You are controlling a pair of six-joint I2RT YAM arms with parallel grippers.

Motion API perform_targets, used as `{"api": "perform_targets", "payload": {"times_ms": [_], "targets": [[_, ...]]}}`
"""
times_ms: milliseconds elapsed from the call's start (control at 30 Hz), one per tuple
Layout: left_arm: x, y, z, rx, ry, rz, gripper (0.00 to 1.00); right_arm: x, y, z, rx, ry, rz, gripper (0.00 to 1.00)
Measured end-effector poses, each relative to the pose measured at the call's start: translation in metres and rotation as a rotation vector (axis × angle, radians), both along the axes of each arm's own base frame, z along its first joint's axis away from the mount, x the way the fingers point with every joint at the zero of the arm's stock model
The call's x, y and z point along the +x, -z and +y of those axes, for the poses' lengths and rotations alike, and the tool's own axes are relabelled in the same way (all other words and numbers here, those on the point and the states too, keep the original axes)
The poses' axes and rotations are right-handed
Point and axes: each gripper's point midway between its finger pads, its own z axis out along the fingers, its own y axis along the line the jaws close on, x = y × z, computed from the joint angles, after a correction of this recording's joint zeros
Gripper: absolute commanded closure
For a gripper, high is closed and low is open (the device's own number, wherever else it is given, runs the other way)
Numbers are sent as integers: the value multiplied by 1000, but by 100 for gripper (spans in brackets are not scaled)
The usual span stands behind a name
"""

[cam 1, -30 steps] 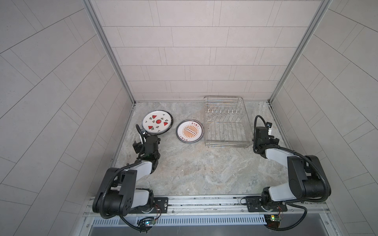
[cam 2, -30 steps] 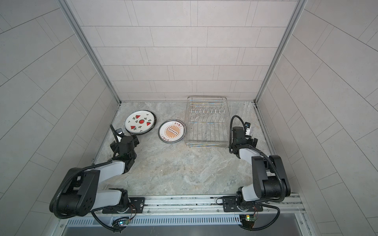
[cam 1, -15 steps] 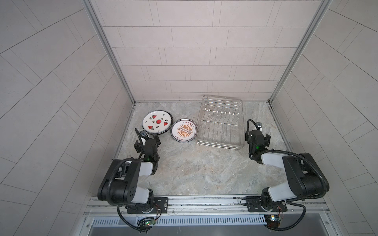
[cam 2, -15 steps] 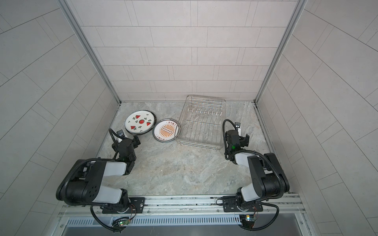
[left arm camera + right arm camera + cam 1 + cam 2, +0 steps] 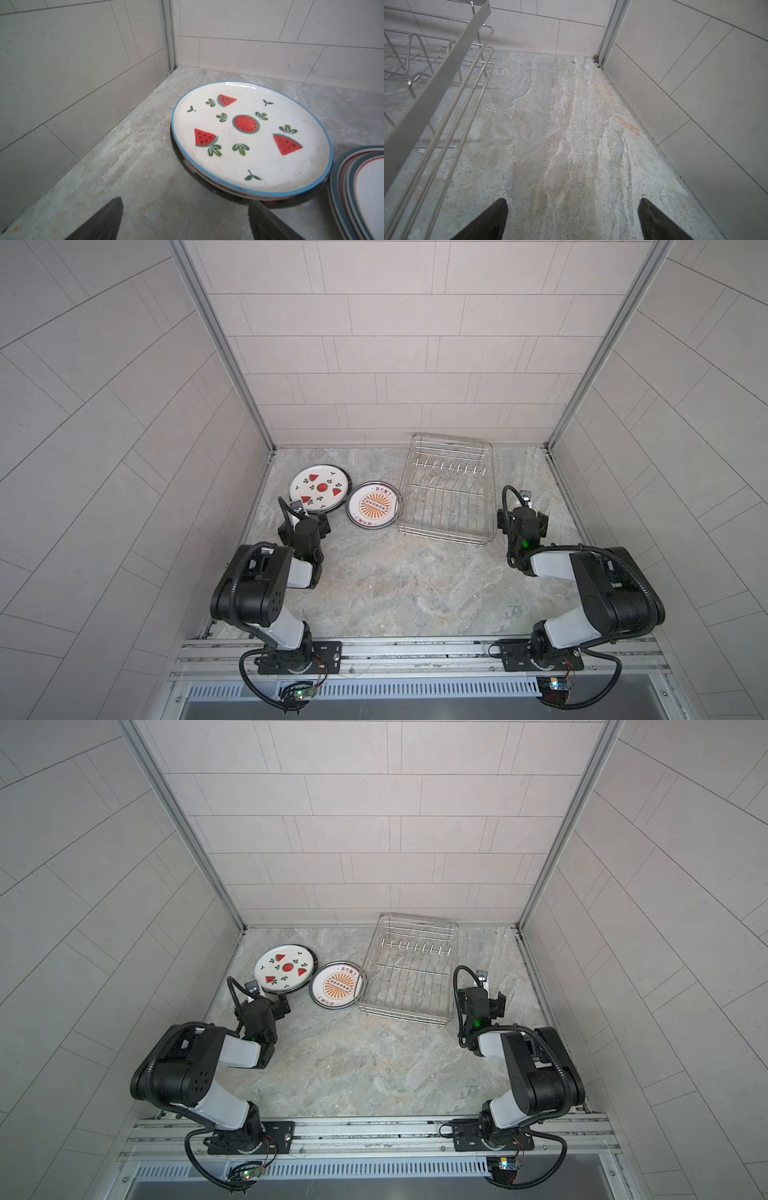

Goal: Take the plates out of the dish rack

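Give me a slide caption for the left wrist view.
Open left gripper faces the watermelon-topped plate stack, with a second plate stack beside it.

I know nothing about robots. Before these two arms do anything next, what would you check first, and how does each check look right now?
1. Dish rack empty of plates: ok, only bare wires and tines show.
2. Left gripper open, holding nothing: ok.
3. Right gripper open, holding nothing: ok.
4. Watermelon plate and sunburst plate lying flat atop their stacks on the table: ok.
5. Sunburst plate clear of the rack: cannot tell; its rim sits right at the rack's side.
6. Number of plates under the top ones: cannot tell; only edges show.
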Motion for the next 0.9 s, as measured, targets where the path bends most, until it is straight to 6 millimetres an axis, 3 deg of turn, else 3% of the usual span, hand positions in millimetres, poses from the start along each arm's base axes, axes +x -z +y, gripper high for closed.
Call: {"api": "perform_targets", "payload": {"times_ms": [133, 900], "targets": [[13, -10, -3, 6, 14, -8, 0, 0, 0, 0, 1, -2, 0, 0], [11, -1, -3, 19, 22, 36, 0, 1, 3, 0, 6, -8, 7, 0]]}}
